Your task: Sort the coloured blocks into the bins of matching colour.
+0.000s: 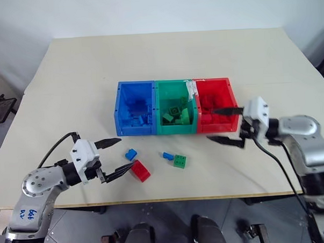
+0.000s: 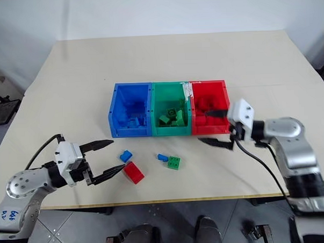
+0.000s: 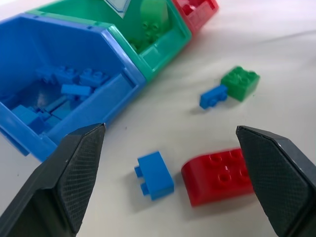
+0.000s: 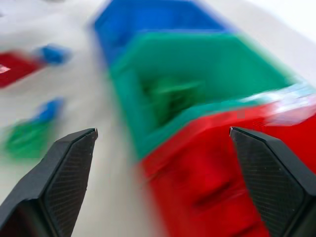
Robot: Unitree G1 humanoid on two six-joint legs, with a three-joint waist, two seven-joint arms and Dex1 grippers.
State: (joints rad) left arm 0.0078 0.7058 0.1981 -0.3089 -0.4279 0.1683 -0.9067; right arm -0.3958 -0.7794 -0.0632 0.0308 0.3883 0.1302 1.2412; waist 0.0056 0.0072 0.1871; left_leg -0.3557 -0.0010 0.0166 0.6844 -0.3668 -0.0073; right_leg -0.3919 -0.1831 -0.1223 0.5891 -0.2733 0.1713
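Left wrist view looks straight between my left gripper [image 3: 170,182] fingers, spread wide with nothing between them. Just ahead of the gap a red block [image 3: 219,175] lies on the table [image 3: 276,54], close by the inner face of one finger, and a small blue block [image 3: 155,175] sits beside it, the two near each other but apart. Farther out from the tips a second small blue block [image 3: 213,96] touches a green block [image 3: 240,82]. Beyond the other finger stands the blue bin [image 3: 89,101], holding a heap of blue blocks, with the green bin [image 3: 165,47] joined to it and the red bin [image 3: 197,10] at the far end of the row.

From my head camera my left gripper [image 1: 114,155] hovers low over the table, jaws wide, the red block [image 1: 140,170] just off its lower fingertip.

My right gripper [image 1: 225,126] is also wide open and empty — one finger reaches over the near rim of the red bin [image 1: 218,127], the other hangs outside its front wall, above bare table. Red blocks lie inside that bin, and green ones inside the middle bin.
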